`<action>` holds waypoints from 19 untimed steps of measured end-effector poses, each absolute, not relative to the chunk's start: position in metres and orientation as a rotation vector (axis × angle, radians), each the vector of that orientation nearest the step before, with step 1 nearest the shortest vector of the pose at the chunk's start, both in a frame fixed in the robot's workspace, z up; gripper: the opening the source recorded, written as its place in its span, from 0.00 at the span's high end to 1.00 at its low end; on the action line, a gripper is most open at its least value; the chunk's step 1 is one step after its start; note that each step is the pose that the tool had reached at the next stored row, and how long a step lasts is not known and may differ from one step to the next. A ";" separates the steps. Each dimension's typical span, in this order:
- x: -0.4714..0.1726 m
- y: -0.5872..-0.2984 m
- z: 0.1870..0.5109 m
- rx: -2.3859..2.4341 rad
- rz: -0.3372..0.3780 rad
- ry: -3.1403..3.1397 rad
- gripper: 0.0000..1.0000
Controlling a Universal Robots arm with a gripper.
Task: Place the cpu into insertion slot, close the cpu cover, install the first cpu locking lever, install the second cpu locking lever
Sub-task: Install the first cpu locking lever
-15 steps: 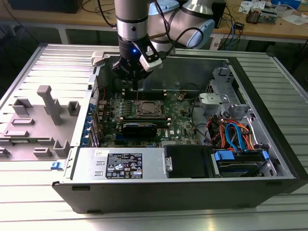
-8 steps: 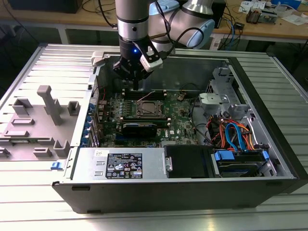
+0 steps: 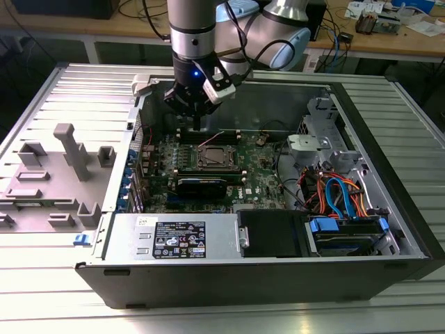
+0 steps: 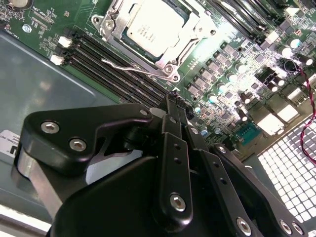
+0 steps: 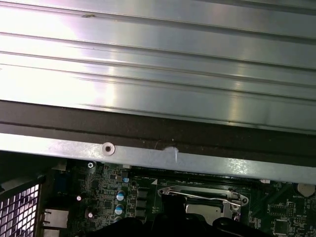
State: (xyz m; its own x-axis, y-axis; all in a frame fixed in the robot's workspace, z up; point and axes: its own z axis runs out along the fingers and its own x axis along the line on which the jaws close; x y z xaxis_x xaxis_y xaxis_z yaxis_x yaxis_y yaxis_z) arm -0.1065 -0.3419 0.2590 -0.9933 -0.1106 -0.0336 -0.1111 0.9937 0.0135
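1. The gripper (image 3: 198, 124) hangs with its fingers pinched together, holding nothing, over the far side of the socket (image 3: 214, 157).
2. The chip (image 4: 154, 24) lies flat in the socket, with the cover (image 4: 196, 25) framing it.
3. The chip looks light, stiff and delicate; I'd take it by its edges only.

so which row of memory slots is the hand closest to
The row between the chip socket and the case's back wall; the hand hangs over it. The other row sits across the socket.
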 end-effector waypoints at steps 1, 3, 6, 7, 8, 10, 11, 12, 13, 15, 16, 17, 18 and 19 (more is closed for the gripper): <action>-0.105 -0.342 0.259 -0.173 0.024 3.104 0.89; -0.102 -0.342 0.258 -0.173 0.024 3.104 0.89; -0.098 -0.342 0.256 -0.172 0.024 3.104 0.89; -0.096 -0.342 0.256 -0.173 0.024 3.104 0.89; -0.095 -0.342 0.255 -0.173 0.024 3.104 0.89; -0.093 -0.342 0.254 -0.172 0.024 3.104 0.89; -0.092 -0.342 0.254 -0.171 0.024 3.104 0.89; -0.092 -0.342 0.253 -0.163 0.023 3.104 0.89; -0.092 -0.342 0.253 -0.156 0.023 3.105 0.89; -0.091 -0.342 0.253 -0.147 0.023 3.105 0.89; -0.091 -0.342 0.253 -0.146 0.023 3.105 0.89; -0.091 -0.342 0.253 -0.141 0.023 3.105 0.89; -0.091 -0.342 0.253 -0.134 0.023 3.106 0.89; -0.091 -0.342 0.253 -0.134 0.023 3.106 0.89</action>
State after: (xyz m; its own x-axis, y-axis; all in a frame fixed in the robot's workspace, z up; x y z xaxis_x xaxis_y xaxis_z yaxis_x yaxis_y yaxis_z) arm -0.0911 -0.3419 0.2531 -0.9958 -0.0856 -0.0336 -0.0861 0.9962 0.0131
